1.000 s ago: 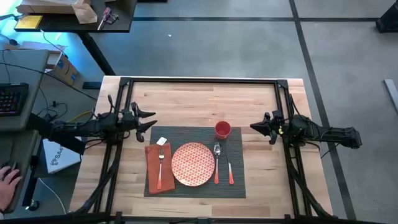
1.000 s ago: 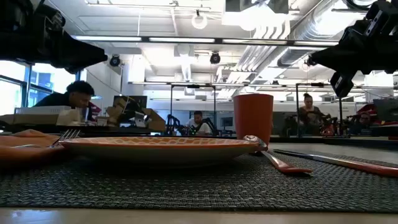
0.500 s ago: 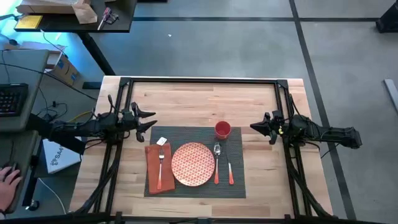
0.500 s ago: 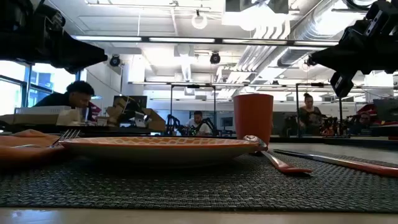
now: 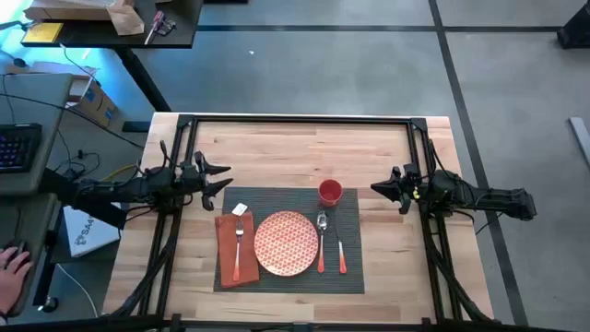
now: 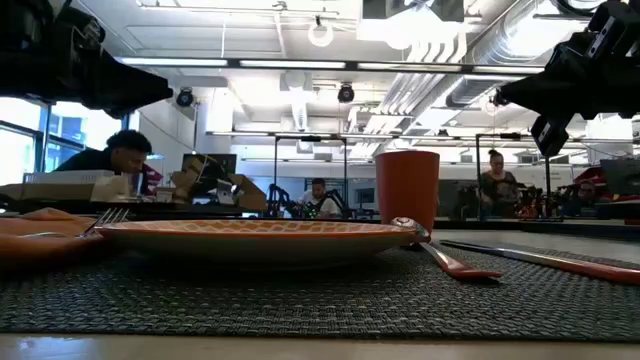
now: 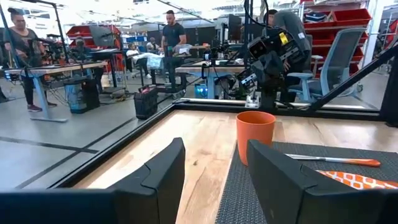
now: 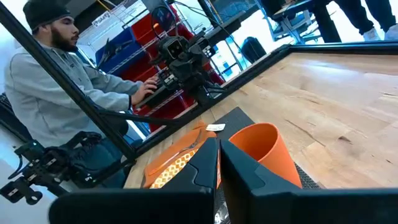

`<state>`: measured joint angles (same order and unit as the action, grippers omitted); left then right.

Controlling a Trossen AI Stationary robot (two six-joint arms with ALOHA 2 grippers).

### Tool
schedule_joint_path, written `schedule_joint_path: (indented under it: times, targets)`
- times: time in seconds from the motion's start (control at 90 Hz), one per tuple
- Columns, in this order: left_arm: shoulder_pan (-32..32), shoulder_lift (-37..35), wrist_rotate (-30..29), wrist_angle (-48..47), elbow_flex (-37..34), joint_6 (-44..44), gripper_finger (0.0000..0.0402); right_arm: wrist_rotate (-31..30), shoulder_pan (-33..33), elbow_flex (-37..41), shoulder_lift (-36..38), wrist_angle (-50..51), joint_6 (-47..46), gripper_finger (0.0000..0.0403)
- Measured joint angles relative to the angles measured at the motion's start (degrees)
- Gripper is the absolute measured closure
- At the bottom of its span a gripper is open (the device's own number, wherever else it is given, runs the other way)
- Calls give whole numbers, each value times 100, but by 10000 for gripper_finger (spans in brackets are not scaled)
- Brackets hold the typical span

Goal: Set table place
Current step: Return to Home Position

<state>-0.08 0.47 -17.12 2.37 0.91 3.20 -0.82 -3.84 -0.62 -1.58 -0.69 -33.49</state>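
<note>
On the light-wood table [image 5: 304, 148] lies the dark grey ribbed placemat [image 5: 350, 210]. On it rest an orange patterned plate [image 5: 286, 243], an orange napkin [image 5: 224, 251] with a fork [image 5: 238, 242] on it, a spoon [image 5: 322, 242], a knife [image 5: 340, 251] and an orange cup [image 5: 331, 192] standing upright at the mat's far right corner. My left gripper [image 5: 227, 177] hovers open just off the mat's far left corner. My right gripper [image 5: 376, 188] hovers shut to the right of the cup. Neither touches anything.
A black rail frame [image 5: 300, 119] runs around the table top. A dark desk [image 5: 28, 157] with a keyboard stands off the table's left side, and a person's hand [image 5: 11, 266] shows there. People stand and sit in the room beyond.
</note>
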Motion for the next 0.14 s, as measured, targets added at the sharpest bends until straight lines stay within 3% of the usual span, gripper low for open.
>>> schedule_joint_path:
  times: [0.144]
  targets:
    - [0, 0, 0, 0, 0, 0, 245, 0, 2, 0, 0, 0, 4, 402]
